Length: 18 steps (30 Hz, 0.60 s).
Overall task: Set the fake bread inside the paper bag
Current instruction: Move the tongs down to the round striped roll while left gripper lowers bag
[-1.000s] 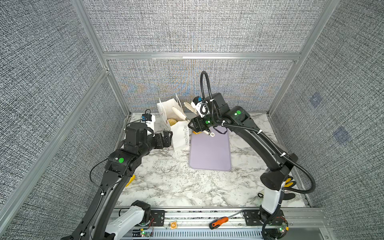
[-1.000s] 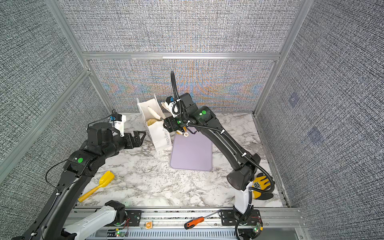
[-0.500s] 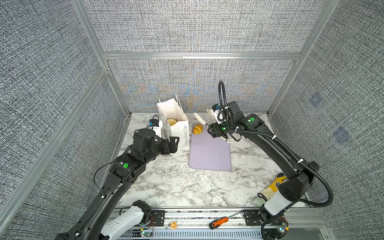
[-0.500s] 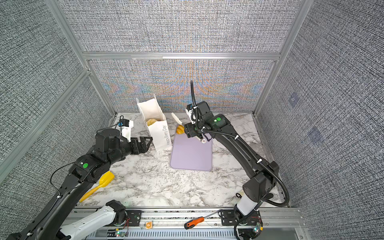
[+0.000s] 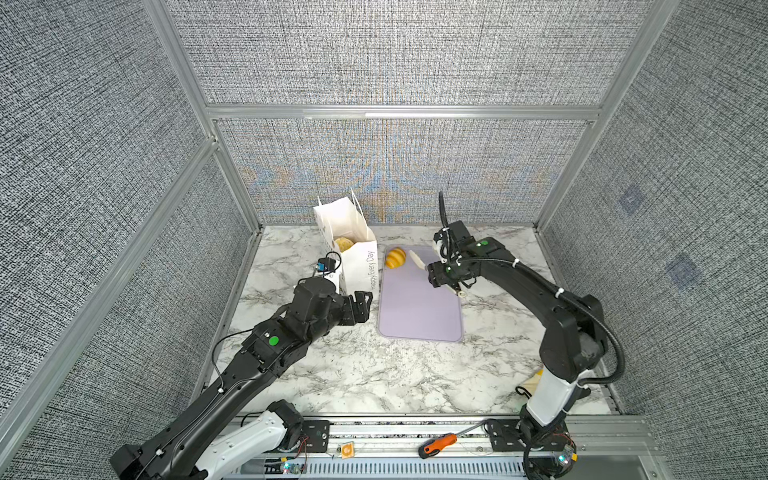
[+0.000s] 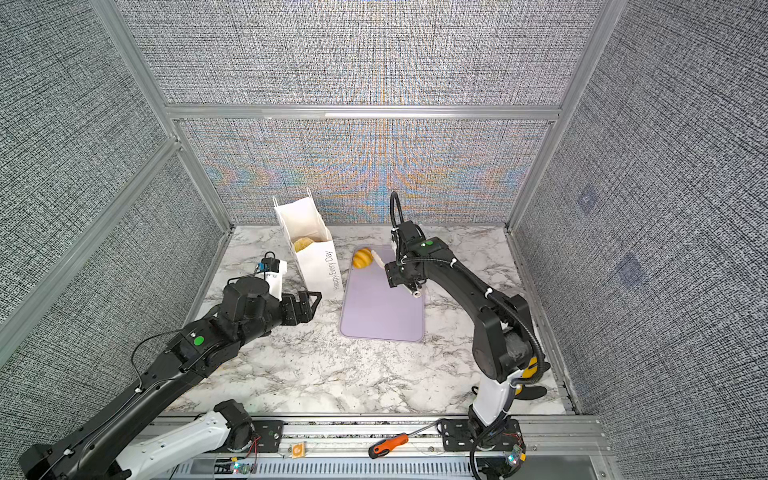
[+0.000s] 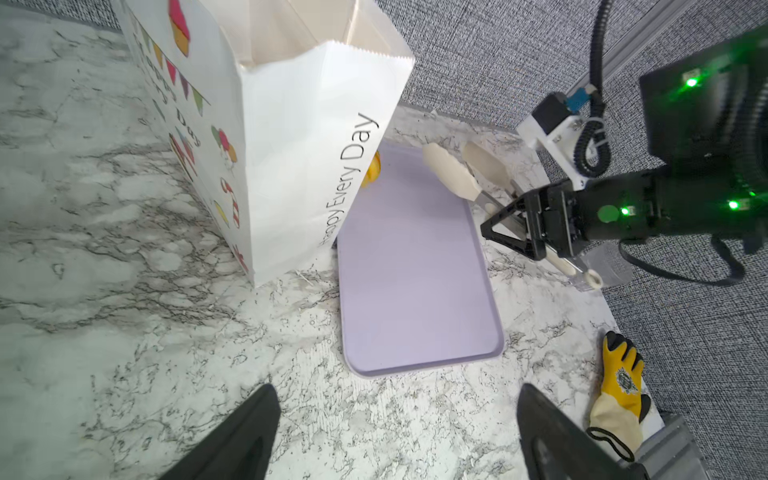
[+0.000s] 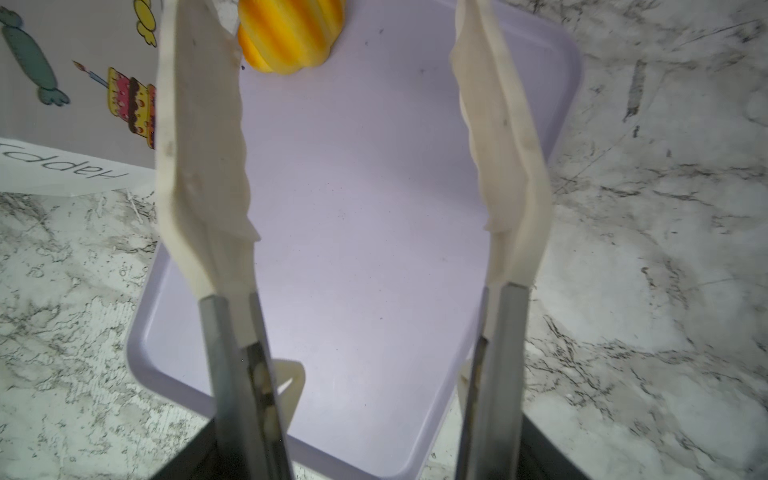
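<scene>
white paper bag [image 5: 358, 259], yellow orange-striped bread [image 5: 395, 257], lilac tray [image 5: 419, 309], grey-veined marble table [image 5: 374, 374]

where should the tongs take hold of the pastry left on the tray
Probably across the fake bread's rounded middle, one tongs tip on each side, coming from above and the lilac tray's open side: it sits in the far corner, close beside the paper bag.

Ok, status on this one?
Left gripper open, empty. Right gripper grips tongs, tongs empty. One fake bread on tray beside paper bag. Nothing blocking.
</scene>
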Tool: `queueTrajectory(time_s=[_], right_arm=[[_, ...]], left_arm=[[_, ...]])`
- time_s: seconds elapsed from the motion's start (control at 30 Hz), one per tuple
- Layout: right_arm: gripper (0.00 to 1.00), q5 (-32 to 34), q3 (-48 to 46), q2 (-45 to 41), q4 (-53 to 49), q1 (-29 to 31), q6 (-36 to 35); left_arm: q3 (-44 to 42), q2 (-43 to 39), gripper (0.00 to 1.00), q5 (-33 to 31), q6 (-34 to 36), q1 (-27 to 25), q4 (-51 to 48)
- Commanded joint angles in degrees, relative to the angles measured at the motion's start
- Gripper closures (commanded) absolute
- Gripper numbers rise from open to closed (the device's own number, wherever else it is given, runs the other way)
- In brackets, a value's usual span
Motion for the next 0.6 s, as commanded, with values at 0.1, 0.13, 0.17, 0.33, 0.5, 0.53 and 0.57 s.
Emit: queueTrajectory(time_s=[0.1, 0.13, 0.17, 0.33, 0.5, 0.53, 0.57], right_arm=[[0.27, -2.77, 4.19, 6.66, 1.26, -0.06, 0.83], [0.27, -3.10, 4.90, 7.65, 1.17, -0.06, 0.78], [0.27, -3.55, 5.68, 8.75, 1.04, -0.06, 0.88], [0.27, -6.17, 8.35, 12.56, 1.59, -0.11, 1.75], [0.27, -7.45, 11.24, 16.09, 1.55, 0.02, 2.84], [0.27, -7.67, 11.93, 16.70, 1.56, 0.07, 3.04], [0.27, -7.92, 12.79, 17.22, 1.47, 0.11, 3.29]], left_arm=[[-2.62, 2.26, 0.09, -1.78, -3.67, -3.28, 6.25], [-2.88, 2.73, 0.09, -2.18, -4.03, -3.82, 6.64], [-3.19, 3.17, 0.09, -2.62, -4.43, -4.30, 7.24], [-5.20, 4.48, 0.08, -4.83, -6.18, -5.60, 10.05], [-6.09, 5.87, 0.08, -5.31, -7.26, -5.79, 11.42], [-6.18, 6.12, 0.08, -5.18, -7.27, -5.95, 11.68], [-6.22, 6.51, 0.08, -5.07, -7.27, -5.92, 11.82]])
